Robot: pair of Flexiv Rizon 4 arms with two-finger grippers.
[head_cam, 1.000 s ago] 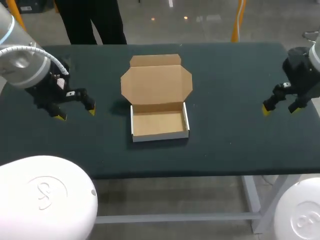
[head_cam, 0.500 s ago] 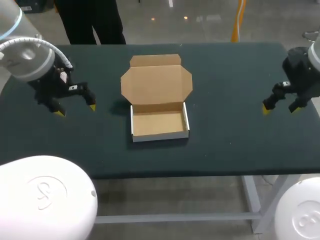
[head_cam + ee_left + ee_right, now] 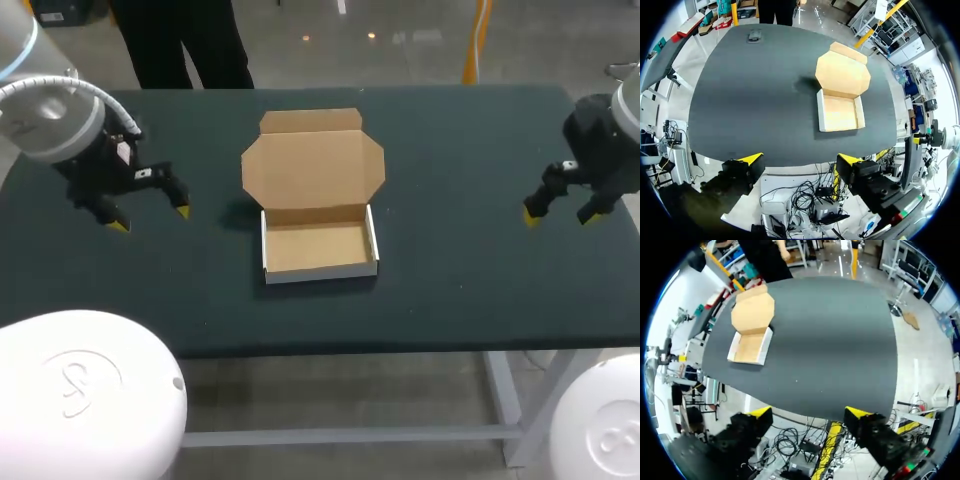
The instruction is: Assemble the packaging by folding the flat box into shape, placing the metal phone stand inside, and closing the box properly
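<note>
- The dark counter (image 3: 460,270) carries the work, and the box sits at about its middle — a spot either arm could reach equally well.
- The cardboard box (image 3: 318,215) is already folded into shape. Its shallow tray (image 3: 320,250) stands with white outer walls up and is empty. Its lid (image 3: 313,168) is thrown back flat on the far side of the tray, with the tuck flap at the lid's far edge. I judge the folding step done and the box left open to take the stand.
- The left hand (image 3: 150,218) hovers above the counter well to the left of the box. Its yellow-tipped fingers are spread apart with nothing between them. From its wrist camera the left hand (image 3: 800,160) looks across at the box from a distance, so it is parked clear rather than working on anything.
- The right hand (image 3: 561,218) hangs well to the right of the box, near the counter's edge, fingers likewise parted and empty. Its own view of the right hand (image 3: 809,413) shows the box far off to the left.
- A small grey object (image 3: 754,35) lies at the counter's far edge, beyond and to the left of the box. It shows only in the left wrist view. It may be the metal phone stand, though it is too small to be sure. If so, fetching it falls most naturally to the left arm — the nearer one.
</note>
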